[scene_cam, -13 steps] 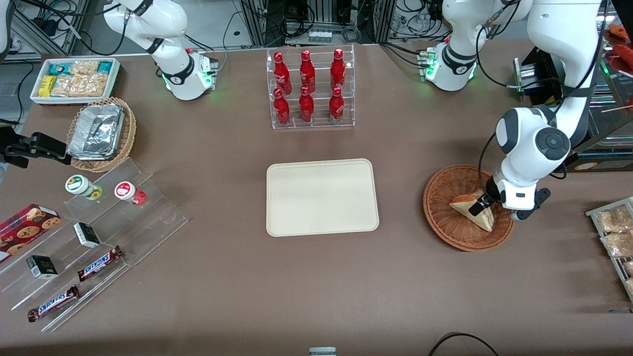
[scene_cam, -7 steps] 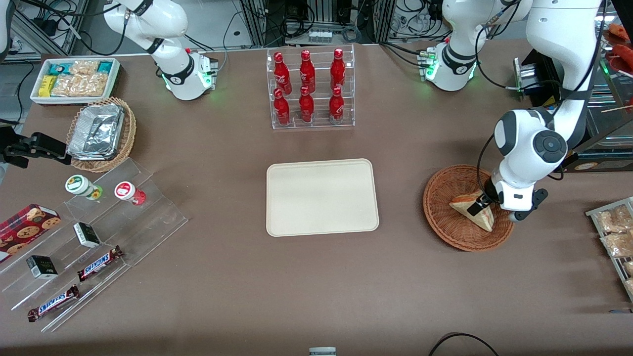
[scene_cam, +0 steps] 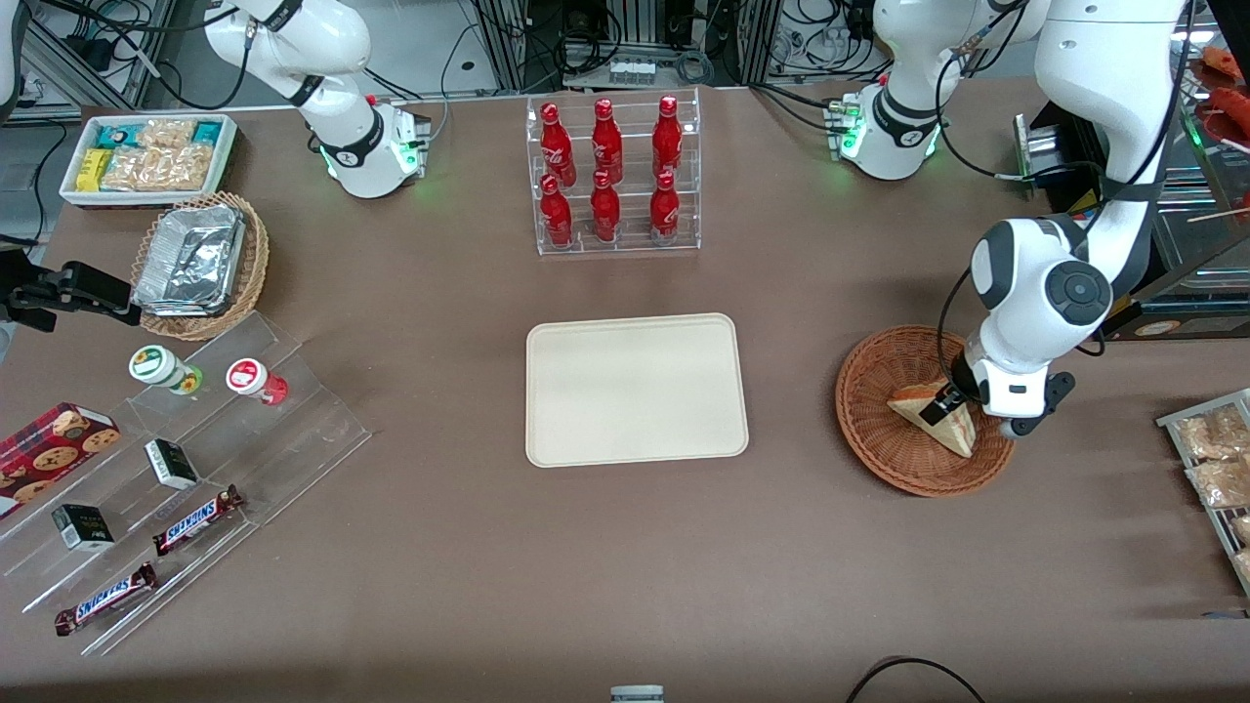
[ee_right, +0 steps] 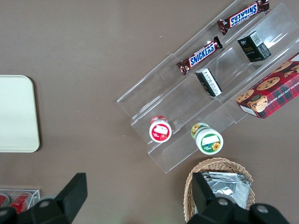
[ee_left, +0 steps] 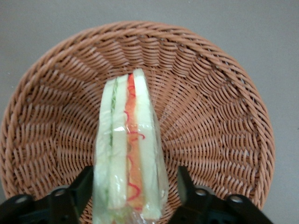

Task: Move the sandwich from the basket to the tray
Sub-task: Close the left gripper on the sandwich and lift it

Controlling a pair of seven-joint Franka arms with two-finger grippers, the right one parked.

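The sandwich (scene_cam: 915, 400), a wrapped pale wedge with orange-red and green layers, stands on edge in the reddish-brown woven basket (scene_cam: 874, 430) toward the working arm's end of the table. My gripper (scene_cam: 949, 404) is down in the basket and open, with one finger on each side of the sandwich. In the left wrist view the sandwich (ee_left: 128, 140) sits between the black fingers (ee_left: 83, 186); one finger is close against the wrap and a small gap shows at the other. The basket (ee_left: 210, 116) fills that view. The cream tray (scene_cam: 635, 391) lies bare at the table's middle.
A clear rack of red bottles (scene_cam: 610, 176) stands farther from the front camera than the tray. Packaged snacks (scene_cam: 1211, 459) lie beside the basket at the table's edge. At the parked arm's end are a foil-filled tan basket (scene_cam: 200, 264) and an acrylic snack stand (scene_cam: 186, 469).
The working arm's wrist has shifted slightly toward the tray and downward. The sandwich stays where it was in the basket.
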